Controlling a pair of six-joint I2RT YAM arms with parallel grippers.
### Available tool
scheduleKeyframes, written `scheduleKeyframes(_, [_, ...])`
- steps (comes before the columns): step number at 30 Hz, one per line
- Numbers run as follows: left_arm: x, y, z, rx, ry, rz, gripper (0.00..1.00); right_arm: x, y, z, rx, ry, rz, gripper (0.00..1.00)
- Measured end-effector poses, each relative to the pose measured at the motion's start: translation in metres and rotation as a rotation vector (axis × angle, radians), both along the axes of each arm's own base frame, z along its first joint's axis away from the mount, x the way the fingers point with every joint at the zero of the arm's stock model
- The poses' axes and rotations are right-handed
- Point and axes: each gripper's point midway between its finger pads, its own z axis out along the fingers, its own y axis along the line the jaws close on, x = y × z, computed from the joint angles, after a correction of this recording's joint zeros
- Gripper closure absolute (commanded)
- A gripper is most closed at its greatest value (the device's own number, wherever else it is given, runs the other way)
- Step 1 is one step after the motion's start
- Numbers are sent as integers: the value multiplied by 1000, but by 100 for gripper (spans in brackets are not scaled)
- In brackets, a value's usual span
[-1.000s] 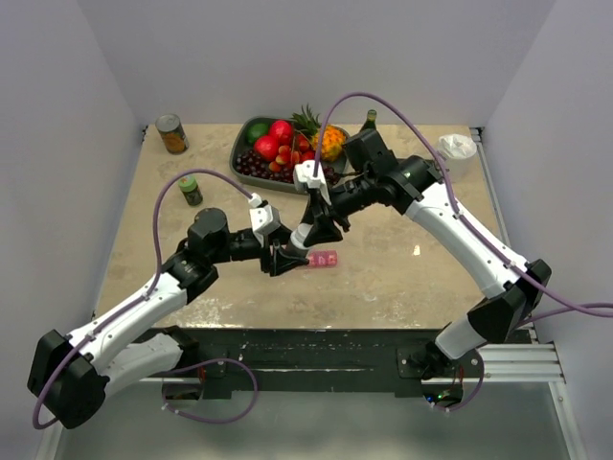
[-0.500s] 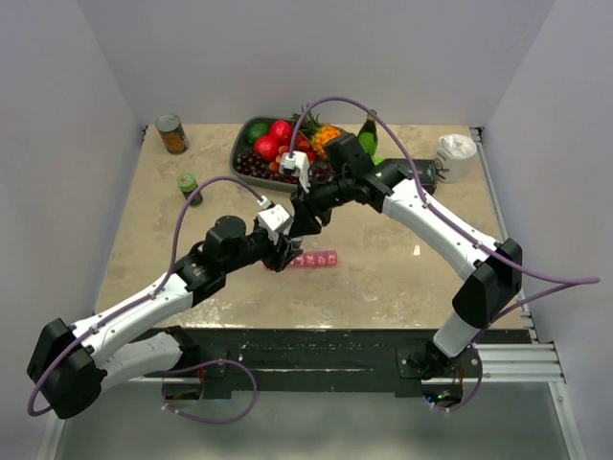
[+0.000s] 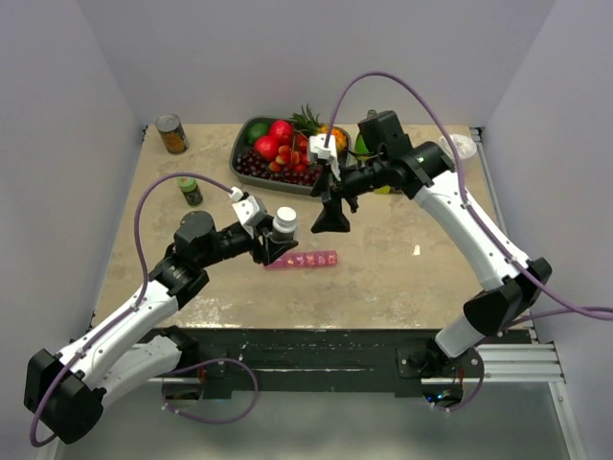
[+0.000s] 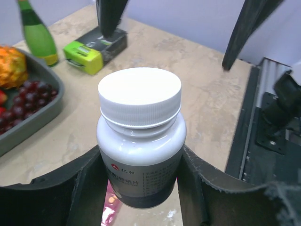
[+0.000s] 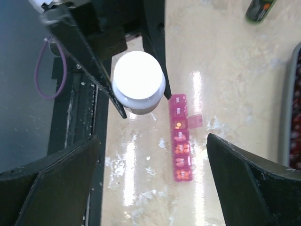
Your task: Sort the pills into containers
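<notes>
Your left gripper clamps the capped bottle over one end of the organiser, mid-counter toward the near edge, and your right gripper hangs wide open, so a clumsy cap twist could drop the bottle and scatter pills.

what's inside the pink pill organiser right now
Several compartments of the pink pill organiser show orange pills through the lids, and one lid stands flipped open. The compartment nearest the white bottle is too blurred to tell, as is any pill count.
</notes>
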Motion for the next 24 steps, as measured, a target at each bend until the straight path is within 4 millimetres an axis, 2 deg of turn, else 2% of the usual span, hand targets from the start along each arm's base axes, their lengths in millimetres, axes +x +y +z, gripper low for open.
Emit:
scheduleKeyframes(3, [-14,-6,0,-13,21,-92,100,-13,-12,20,35,-113,78,1])
scheduleKeyframes(6, [-30,-14,-5,-14,55,-200,100,-42,-18,32,85,-224,232,1])
scheduleKeyframes(8, [-39,-19,-9,-15,81,-265,100,-58,-16,32,104,-257,324,2])
scheduleKeyframes(11, [-49,-23,-14,-17,112,-339,100,-72,-8,20,107,-242,420,4])
scheduleKeyframes(17, [-62,-28,-13,-32,133,-435,100,-67,4,-8,75,-165,462,11])
scheduleKeyframes(20, [-65,-29,-12,-39,132,-456,100,-65,7,-9,74,-154,453,19])
scheduleKeyframes(21, [-65,-29,-11,-40,133,-458,100,-65,8,-9,76,-153,450,24])
scheduleKeyframes(24, [-64,-29,-12,-41,137,-454,100,-65,12,-7,83,-141,438,26])
